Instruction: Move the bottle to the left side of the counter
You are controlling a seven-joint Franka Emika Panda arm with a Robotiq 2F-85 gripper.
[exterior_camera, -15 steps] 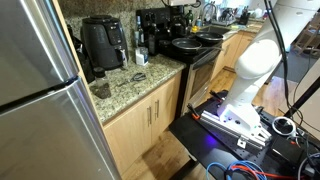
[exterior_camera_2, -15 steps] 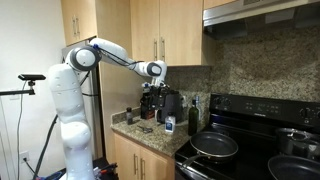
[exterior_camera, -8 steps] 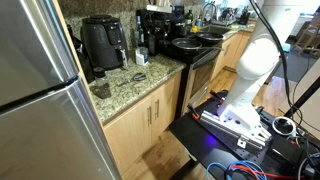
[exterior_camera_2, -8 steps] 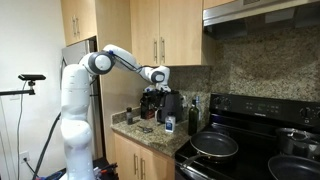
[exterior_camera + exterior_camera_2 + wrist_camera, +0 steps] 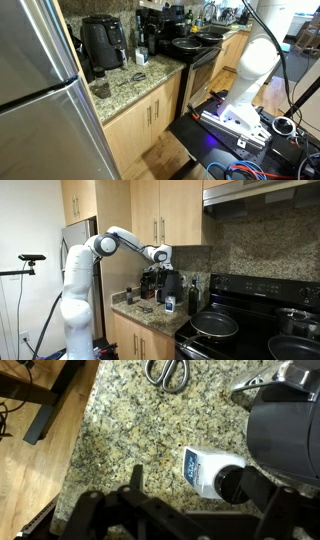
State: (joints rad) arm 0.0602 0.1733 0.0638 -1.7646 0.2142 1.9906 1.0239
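While exterior view shows bottle, wrist shows it from above.

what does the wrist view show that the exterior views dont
Only the wrist view: the bottle's blue label and dark cap seen from above. Only the exterior views: the whole arm, the fridge, the stove with pans, the wooden cabinets. Both: the bottle standing on the counter and the open gripper above it, holding nothing.
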